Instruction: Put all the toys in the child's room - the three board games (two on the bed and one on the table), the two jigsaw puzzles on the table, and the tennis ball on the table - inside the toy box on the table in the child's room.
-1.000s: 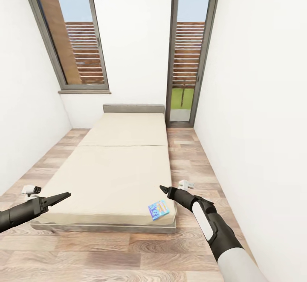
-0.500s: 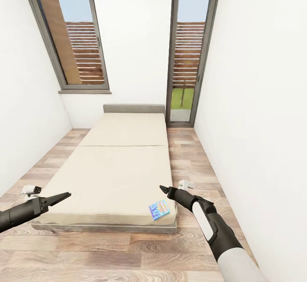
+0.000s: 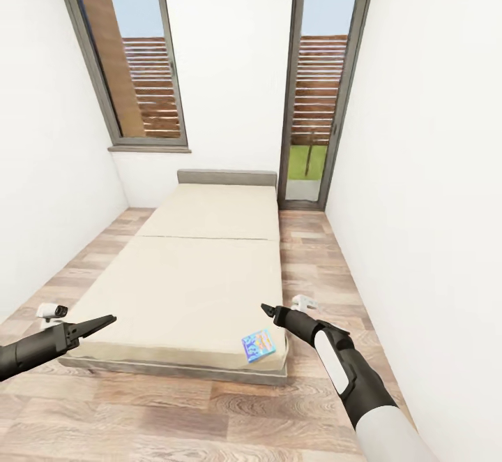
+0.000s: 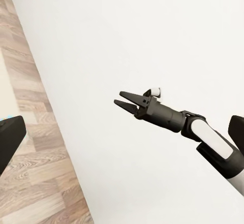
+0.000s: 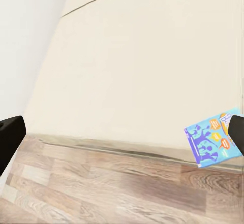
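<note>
A blue board game (image 3: 259, 345) lies flat on the near right corner of the bed (image 3: 188, 287), a low cream mattress on a grey frame. The right wrist view shows the same board game (image 5: 211, 140) at the mattress edge, above the wood floor. My right gripper (image 3: 265, 308) hovers open just above and beside that corner, a little short of the game. It also appears in the left wrist view, where the right gripper (image 4: 119, 98) hangs against the white wall with its jaws parted. My left gripper (image 3: 108, 320) is open and empty over the bed's near left corner.
White walls close in on both sides. A dark-framed window (image 3: 136, 64) and a tall glass door (image 3: 324, 99) stand behind the bed's grey headboard (image 3: 226, 176). Strips of wood-plank floor (image 3: 314, 266) run along both sides of the bed and in front of it.
The whole picture has shifted slightly, so the camera has moved: bed, window and door now sit a bit further right. Both arms keep their pose and the blue game has not moved.
</note>
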Tool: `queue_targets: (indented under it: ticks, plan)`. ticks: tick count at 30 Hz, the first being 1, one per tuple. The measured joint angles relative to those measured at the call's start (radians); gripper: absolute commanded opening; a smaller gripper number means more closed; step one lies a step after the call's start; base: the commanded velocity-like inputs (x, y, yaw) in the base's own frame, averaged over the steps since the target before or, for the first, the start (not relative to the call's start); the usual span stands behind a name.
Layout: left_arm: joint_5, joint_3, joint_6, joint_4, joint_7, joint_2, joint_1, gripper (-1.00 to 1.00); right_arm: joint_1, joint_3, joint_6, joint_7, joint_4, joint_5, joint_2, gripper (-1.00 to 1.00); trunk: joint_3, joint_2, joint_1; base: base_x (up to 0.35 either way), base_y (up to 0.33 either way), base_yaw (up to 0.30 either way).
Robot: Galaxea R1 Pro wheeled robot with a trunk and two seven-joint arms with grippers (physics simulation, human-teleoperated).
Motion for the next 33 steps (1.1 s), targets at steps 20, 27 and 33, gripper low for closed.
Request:
queue_targets:
  ticks: [20,27,33]
  plan:
    - [-0.002,0.0,0.0,0.0,0.0,0.0,0.0,1.0,-0.001,-0.04,0.001,-0.004,0.041,-0.001,0.0,1.0,0.0,0.0,0.0,0.077,-0.096,0.006]
    - [-0.001,0.0,0.0,0.0,0.0,0.001,0.0,1.0,-0.001,-0.051,0.001,-0.001,0.041,-0.001,0.0,1.0,0.0,0.0,0.0,0.142,-0.159,0.0]
    - [-0.001,0.0,0.0,0.0,0.0,0.0,0.0,1.0,-0.001,-0.054,0.002,0.002,0.041,-0.002,0.0,1.0,0.002,0.0,0.0,0.07,-0.06,-0.057]
